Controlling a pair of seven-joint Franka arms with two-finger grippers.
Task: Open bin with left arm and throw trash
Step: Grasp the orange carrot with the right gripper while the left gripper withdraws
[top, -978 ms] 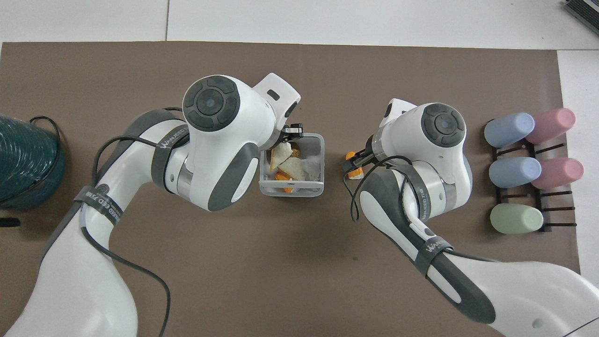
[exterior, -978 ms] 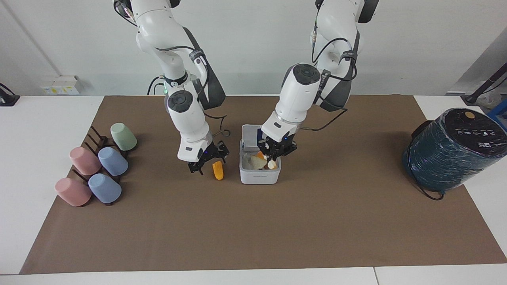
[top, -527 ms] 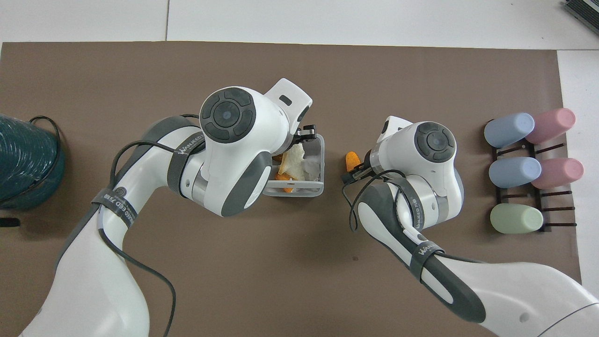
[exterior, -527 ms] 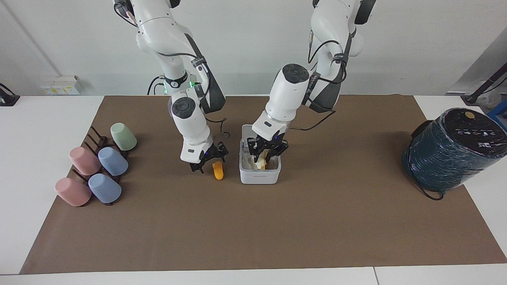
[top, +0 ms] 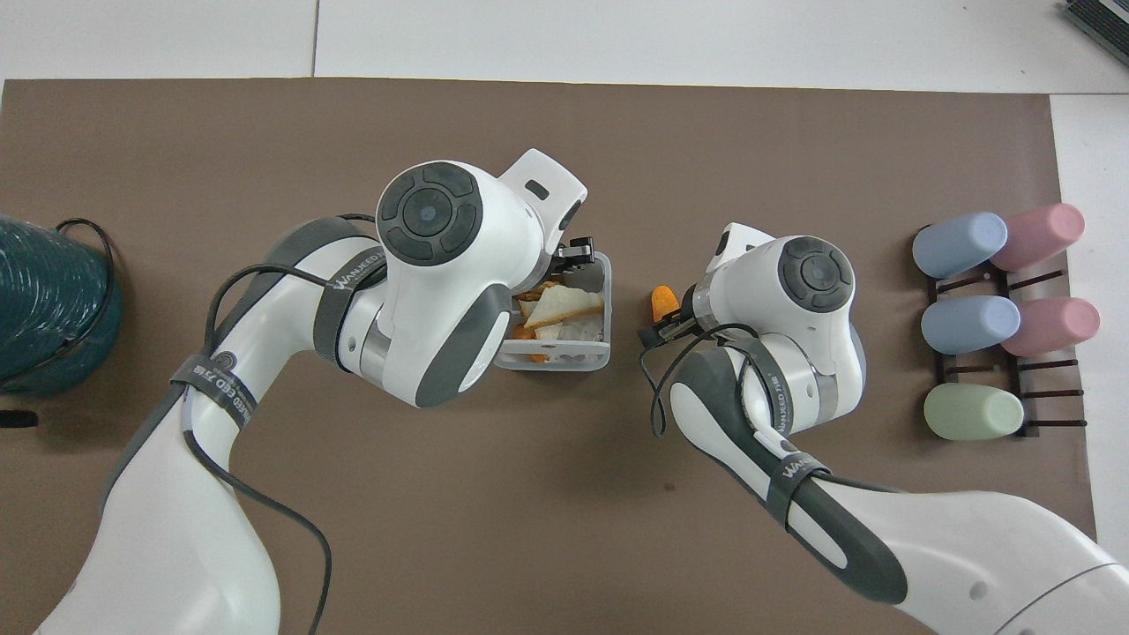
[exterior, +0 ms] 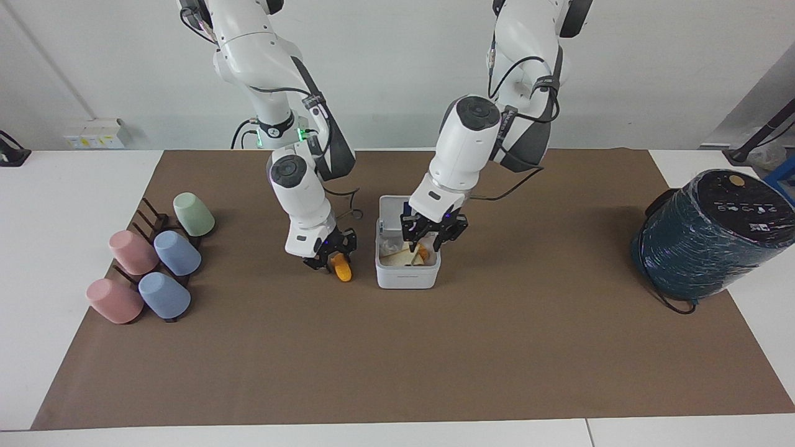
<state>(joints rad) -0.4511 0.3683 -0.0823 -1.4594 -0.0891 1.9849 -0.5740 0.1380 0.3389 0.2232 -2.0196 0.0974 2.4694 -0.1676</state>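
While bin (exterior: 407,276) gapes — left gripper (exterior: 430,243) over it | right gripper (exterior: 329,263) (at orange piece (exterior: 341,268))

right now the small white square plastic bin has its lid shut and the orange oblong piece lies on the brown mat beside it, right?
Not quite: the small white square plastic bin is open at the top, with cream bread wedges lying inside, as the overhead view shows. The orange oblong piece does lie on the brown mat beside it.

A pale wall (exterior: 385,74) rises past the white table (exterior: 74,186).
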